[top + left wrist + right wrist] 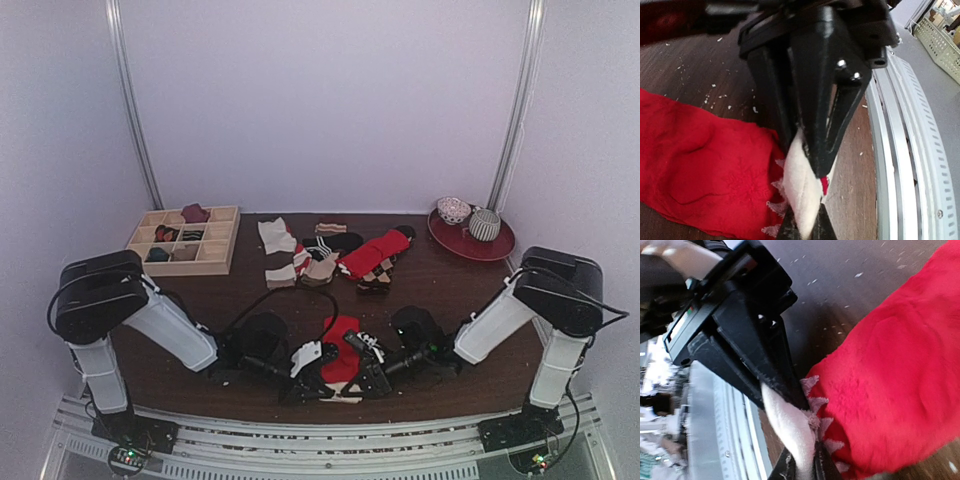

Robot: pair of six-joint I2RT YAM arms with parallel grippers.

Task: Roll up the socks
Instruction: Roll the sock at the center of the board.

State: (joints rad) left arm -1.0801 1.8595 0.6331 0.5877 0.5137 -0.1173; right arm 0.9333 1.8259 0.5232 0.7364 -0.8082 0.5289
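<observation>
The bright red sock (342, 358) lies at the near middle of the table, its beige-cream end (802, 187) toward the front edge. My left gripper (318, 378) and right gripper (366, 372) meet at that end from opposite sides. In the left wrist view my left gripper (806, 226) is shut on the cream cloth, with the right gripper's fingers (815, 150) just above it. In the right wrist view my right gripper (804, 466) is shut on the same cream end (790, 432) beside the red body (890, 375). The tan-brown sock lies in the mid-back pile.
A wooden compartment tray (215, 262) with rolled socks stands back left. A pile of other socks (300, 255), including an all-red one on a checked one (375, 255), lies mid-back. A red plate (495, 245) is back right. The metal rail (900, 150) runs along the front edge.
</observation>
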